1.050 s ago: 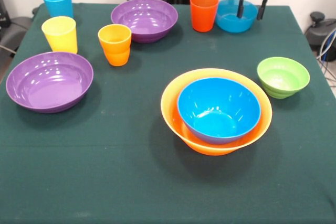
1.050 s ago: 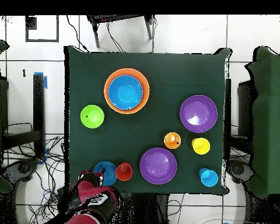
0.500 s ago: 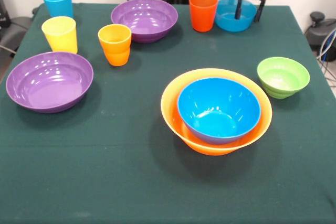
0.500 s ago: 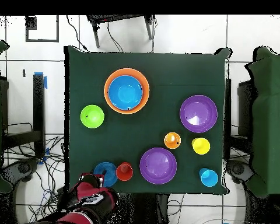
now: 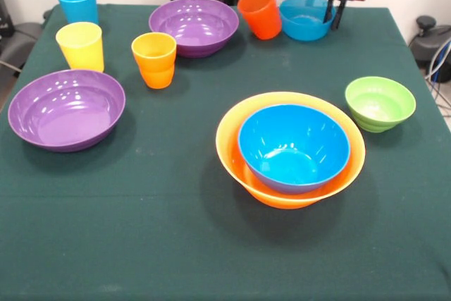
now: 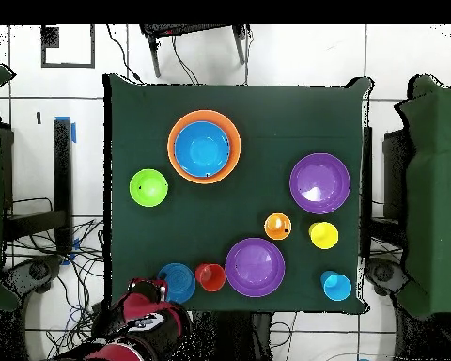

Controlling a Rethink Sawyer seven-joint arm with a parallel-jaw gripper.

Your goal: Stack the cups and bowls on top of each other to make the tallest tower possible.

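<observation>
My gripper [image 5: 334, 13] stands at the back right, its fingers closed across the right rim of the translucent light blue bowl [image 5: 303, 19]. That bowl presses against the red-orange cup [image 5: 259, 12], which leans left. From above, the gripper [image 6: 160, 288] touches the bowl [image 6: 178, 281], with the cup [image 6: 210, 275] beside it. The tower is the deep blue bowl [image 5: 292, 147] nested in the large orange bowl [image 5: 227, 139]. Apart stand the small green bowl [image 5: 379, 103], two purple bowls [image 5: 65, 109] [image 5: 194, 25], and the orange [image 5: 154, 59], yellow [image 5: 80, 45] and light blue [image 5: 77, 2] cups.
The dark green tablecloth [image 5: 169, 230] covers the table, with bare cloth along the front. Cables and a black stand [image 6: 196, 38] lie on the floor beyond the table's edges.
The gripper's fingers have drawn together on the light blue bowl's rim. The bowl slid toward the red-orange cup and tipped it toward the purple bowl.
</observation>
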